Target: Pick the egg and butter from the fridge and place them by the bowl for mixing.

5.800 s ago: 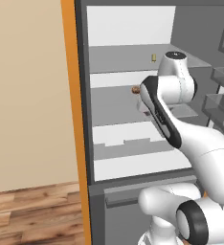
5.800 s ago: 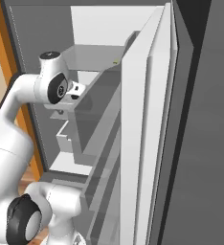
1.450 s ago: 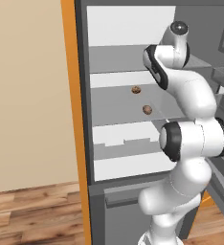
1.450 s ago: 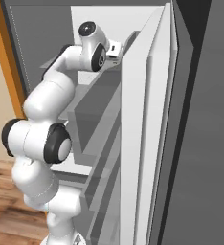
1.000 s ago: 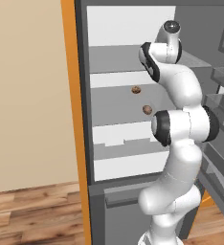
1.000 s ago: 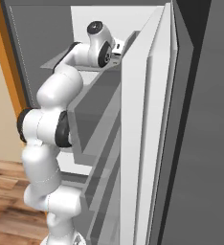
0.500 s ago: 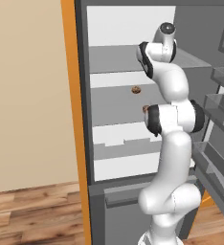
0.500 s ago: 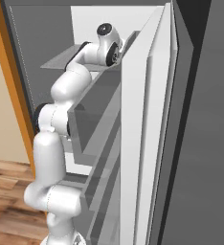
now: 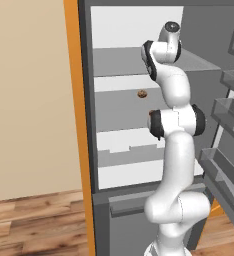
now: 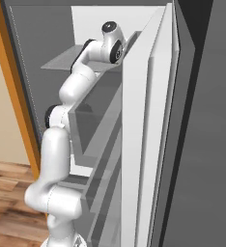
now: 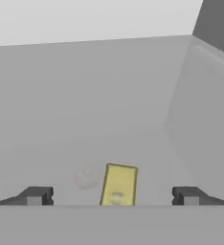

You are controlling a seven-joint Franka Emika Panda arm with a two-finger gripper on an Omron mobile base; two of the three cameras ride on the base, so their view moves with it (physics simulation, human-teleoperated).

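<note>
While reaching deep onto upper fridge [image 9: 86, 150] shelf, gripper [image 11: 112, 197] jaws spread wide, holding nothing, straddling butter [image 11: 118, 185] lengthwise, presumably lined up for closing.

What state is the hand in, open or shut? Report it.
Open. In the hand view the hand has its two dark fingertips far apart, with the butter lying on the fridge shelf between them, ungripped.
</note>
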